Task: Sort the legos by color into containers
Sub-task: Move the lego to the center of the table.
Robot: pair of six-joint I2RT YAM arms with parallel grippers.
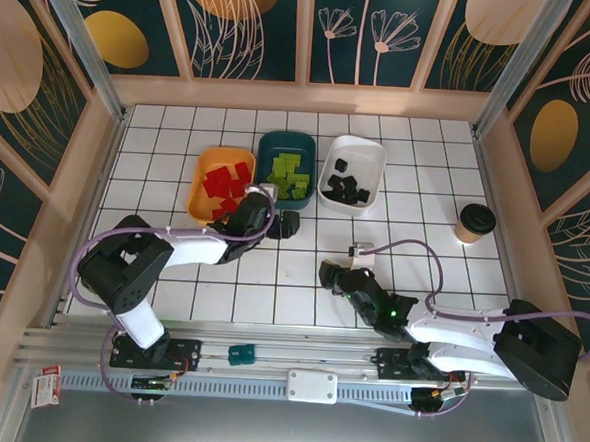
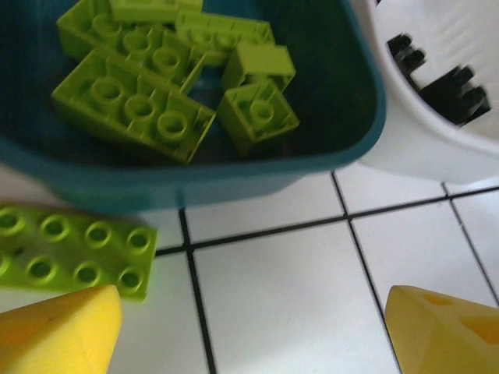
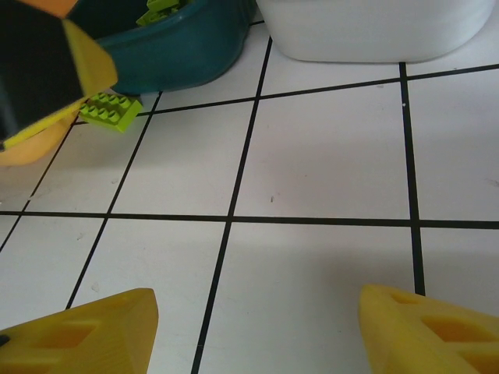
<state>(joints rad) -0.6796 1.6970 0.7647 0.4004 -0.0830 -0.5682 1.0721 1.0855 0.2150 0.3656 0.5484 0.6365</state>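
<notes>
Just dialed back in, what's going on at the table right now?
Sorting looks nearly done. Red bricks lie in the orange tray, green bricks in the teal tray, and black bricks in the white tray. One stray green brick lies on the table just outside the teal tray. The left gripper hovers open and empty beside it. The right gripper is open and empty over bare tiles.
</notes>
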